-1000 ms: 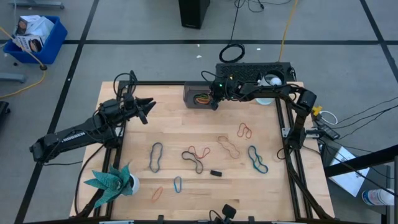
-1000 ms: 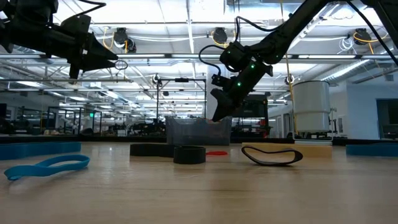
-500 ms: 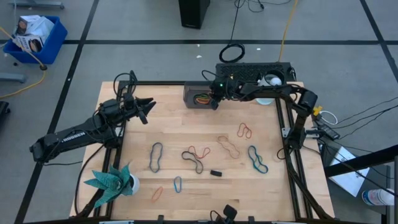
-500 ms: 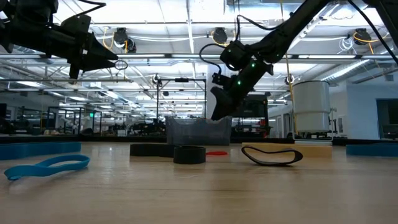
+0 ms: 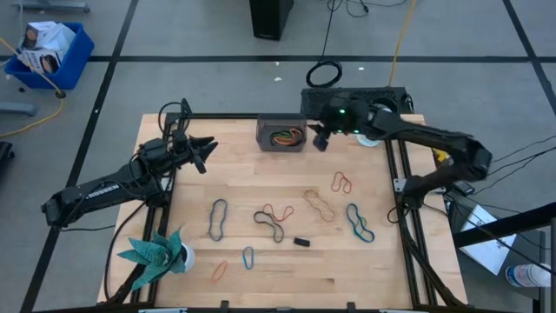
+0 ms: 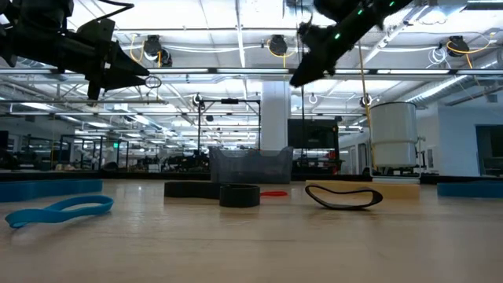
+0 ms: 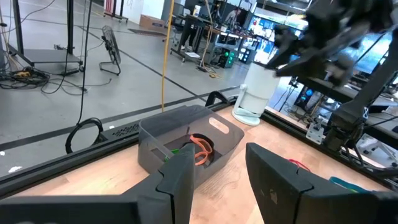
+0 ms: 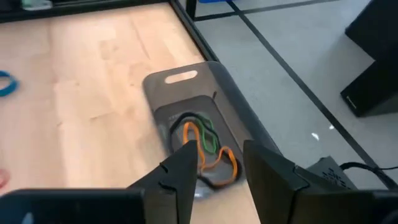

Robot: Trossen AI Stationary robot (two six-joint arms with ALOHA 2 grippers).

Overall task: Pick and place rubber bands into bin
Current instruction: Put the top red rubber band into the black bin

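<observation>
Several rubber bands (image 8: 205, 149) lie in the bin (image 5: 281, 135), so the right gripper (image 5: 320, 137) hovers beside it, fingers apart and empty.

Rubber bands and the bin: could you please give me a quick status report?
Right gripper open, empty, raised beside the small dark grey translucent plastic bin. Left gripper open, waiting aloft. Orange and green rubber bands in bin; others on table. Nothing blocking.

Wooden tabletop (image 5: 252, 187) carries a teal spiky potted plant (image 5: 156, 252) at its front-left corner. A small black rubber band lies right of the plant, toward centre-front. Well beyond the plant, on the floor: a blue crate (image 5: 48, 52) and a black coiled cable ring (image 5: 323, 74).
</observation>
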